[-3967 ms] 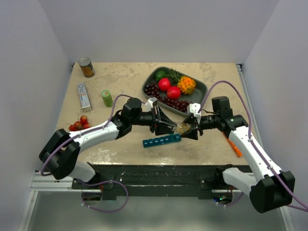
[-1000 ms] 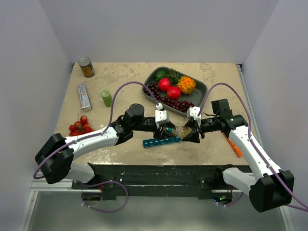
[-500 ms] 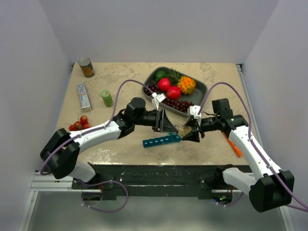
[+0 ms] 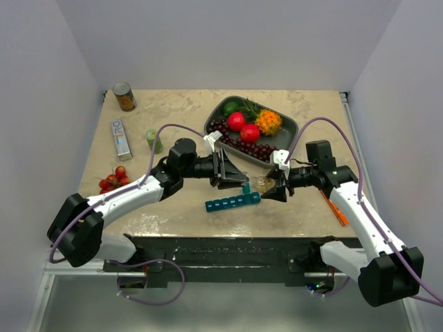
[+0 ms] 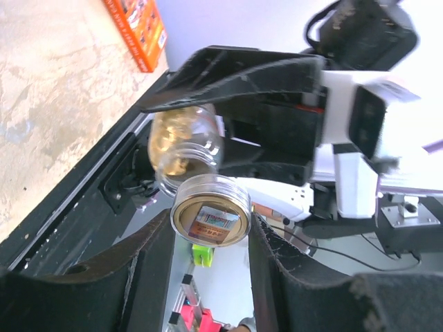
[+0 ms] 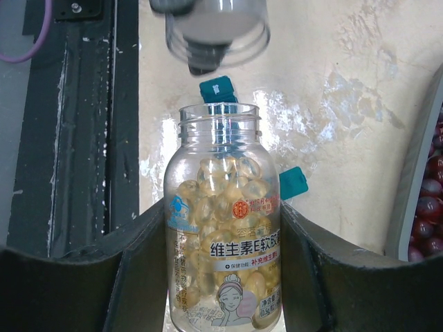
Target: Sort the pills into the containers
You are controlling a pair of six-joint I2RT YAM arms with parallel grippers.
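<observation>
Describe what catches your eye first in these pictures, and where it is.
An uncapped clear bottle of yellow pills is clamped in the right gripper above the near middle of the table. Facing it, the left gripper holds the cap. A teal organiser strip lies just below them.

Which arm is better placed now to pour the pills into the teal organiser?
Right. The right gripper holds the uncapped bottle of pills close by the organiser; the left gripper holds only the cap.
</observation>
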